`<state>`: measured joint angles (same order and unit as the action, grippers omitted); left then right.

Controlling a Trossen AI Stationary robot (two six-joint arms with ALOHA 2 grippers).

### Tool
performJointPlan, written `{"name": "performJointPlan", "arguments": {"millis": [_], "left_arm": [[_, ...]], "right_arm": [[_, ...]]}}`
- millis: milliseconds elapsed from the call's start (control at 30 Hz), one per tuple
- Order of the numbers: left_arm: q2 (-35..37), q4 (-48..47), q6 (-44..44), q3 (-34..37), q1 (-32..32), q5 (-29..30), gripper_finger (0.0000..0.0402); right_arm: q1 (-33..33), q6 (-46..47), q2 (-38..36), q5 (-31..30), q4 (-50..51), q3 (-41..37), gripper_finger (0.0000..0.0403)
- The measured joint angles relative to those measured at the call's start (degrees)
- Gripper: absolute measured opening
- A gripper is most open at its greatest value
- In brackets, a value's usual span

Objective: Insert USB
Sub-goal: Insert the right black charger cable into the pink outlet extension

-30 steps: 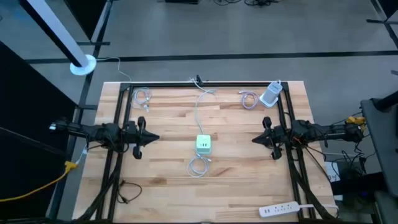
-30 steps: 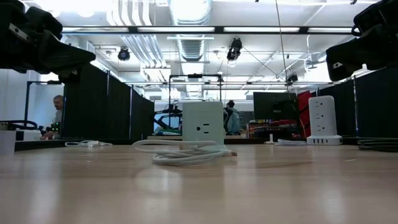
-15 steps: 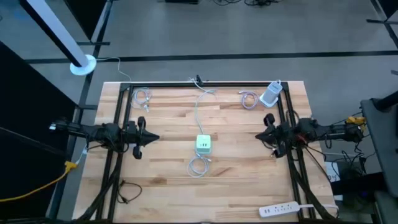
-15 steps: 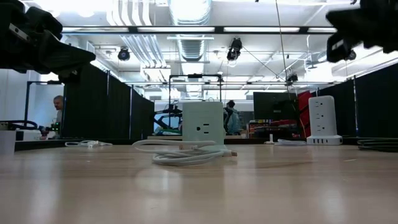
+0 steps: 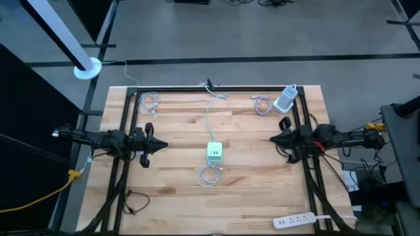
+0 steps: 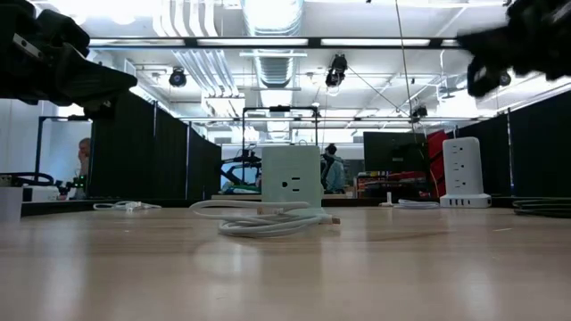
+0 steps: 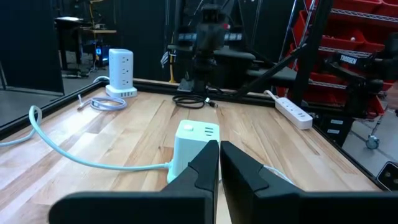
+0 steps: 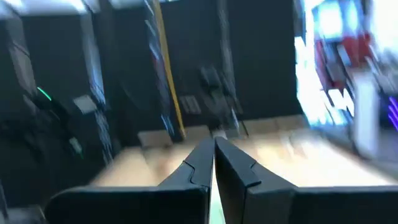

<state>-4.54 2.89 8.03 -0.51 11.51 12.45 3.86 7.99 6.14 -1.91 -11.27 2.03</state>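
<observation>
Both grippers are clenched on nothing, left gripper (image 5: 162, 145) and right gripper (image 5: 274, 138) at opposite table edges. Charger (image 5: 214, 151) sits mid-table, cable (image 5: 210, 175) coiled just beside (unplugged, I judge). Work is at the approach step; next, a gripper must open over the cable's plug.

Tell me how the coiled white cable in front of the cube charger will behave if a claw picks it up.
The loosely coiled white cable looks thin and floppy, so its loops would probably sag and unwind when lifted. It appears light. It lies right by the white cube charger; whether they are joined I cannot tell, but if so a pull might drag that charger.
</observation>
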Motion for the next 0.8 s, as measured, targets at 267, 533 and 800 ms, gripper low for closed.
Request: {"name": "performJointPlan", "arguments": {"millis": [267, 533, 800], "left_arm": [[0.0, 0.0, 0.0, 0.0, 0.0, 0.0, 0.0004], [0.0, 0.0, 0.0, 0.0, 0.0, 0.0, 0.0004], [-0.1, 0.0, 0.0, 0.0, 0.0, 0.0, 0.0004]], "right_arm": [[0.0, 8.5, 14.8, -3.1, 19.1, 10.5, 0.0], [0.0, 11.6, 38.1, -4.1, 49.6, 31.4, 0.0], [1.4, 13.2, 58.2, 1.9, 75.5, 43.8, 0.0096]]}}
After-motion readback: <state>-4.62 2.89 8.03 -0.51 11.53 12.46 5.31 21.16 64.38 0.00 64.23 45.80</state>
